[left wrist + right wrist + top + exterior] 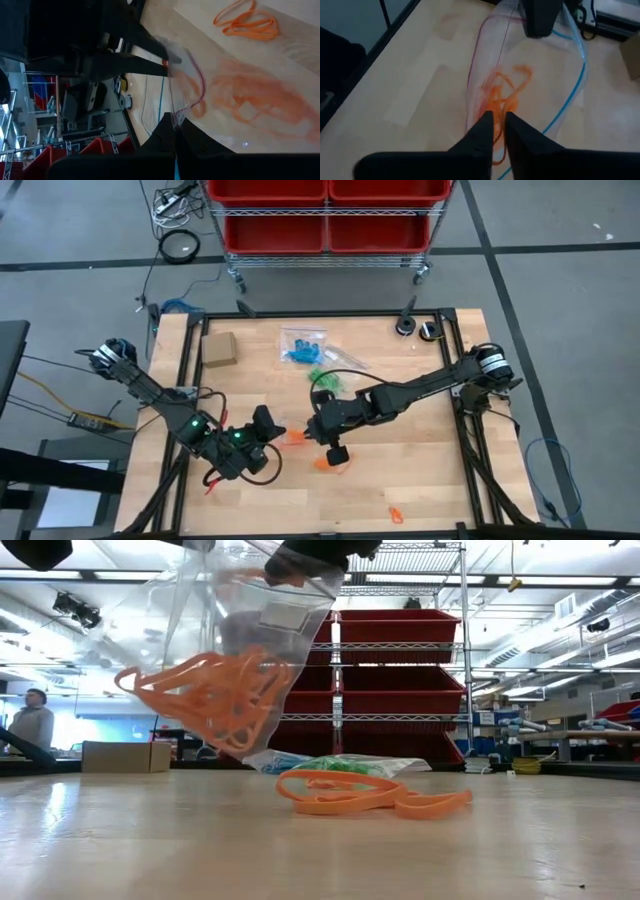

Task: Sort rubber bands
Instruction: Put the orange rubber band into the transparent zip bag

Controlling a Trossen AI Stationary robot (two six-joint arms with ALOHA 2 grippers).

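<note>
Your left tool (262, 423) is clamped tight on the edge of a clear zip bag (235, 630), holding it lifted above the worktop (420, 480) with a clump of orange rubber bands (205, 695) inside; your right tool (499, 122) sits at the bag's mouth with its fingers only a sliver apart, and you can't tell whether they pinch a band. More loose orange bands (370, 795) lie on the worktop just below the bag, another lies alone near the front edge (395, 513), and blue (303, 350) and green bands (325, 380) sit in bags further back. A cardboard box (218, 348) is at the back left, well apart.
</note>
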